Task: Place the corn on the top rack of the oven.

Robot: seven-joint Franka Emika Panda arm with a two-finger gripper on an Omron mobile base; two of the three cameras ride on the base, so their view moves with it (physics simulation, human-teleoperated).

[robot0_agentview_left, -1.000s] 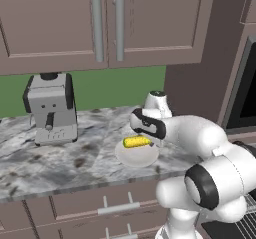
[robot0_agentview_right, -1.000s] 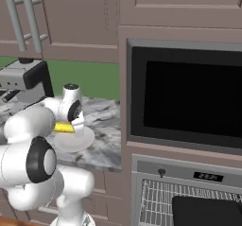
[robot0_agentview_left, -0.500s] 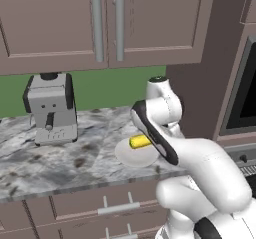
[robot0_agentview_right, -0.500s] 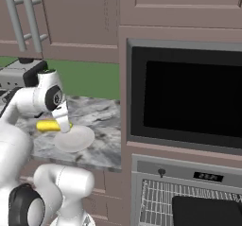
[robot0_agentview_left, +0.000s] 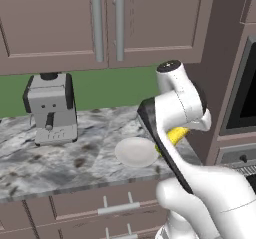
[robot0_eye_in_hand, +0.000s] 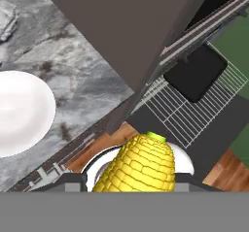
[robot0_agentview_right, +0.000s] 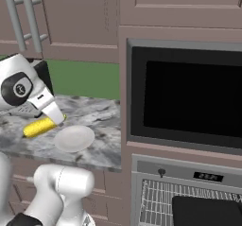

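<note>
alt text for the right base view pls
A white robot arm's gripper holds a yellow corn cob in the air in front of a marble counter, left of an empty white plate. At right, a built-in oven has a wire rack showing below.

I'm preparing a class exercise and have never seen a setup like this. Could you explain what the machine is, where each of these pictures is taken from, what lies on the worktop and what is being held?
This is a rendered kitchen with a white robot arm on a drivable base. Two pictures come from cameras on that base, behind the arm to its left and right. The third comes from a camera on the hand, looking along its jaws.

On the marble counter lie a white plate, with nothing on it, and a grey coffee machine at the back.

The gripper holds the corn, a yellow cob, lifted off the plate. In the hand view the corn sits close to the lens.

To the right, the oven stands open below a dark window; a wire rack with a black tray on it shows.
</note>
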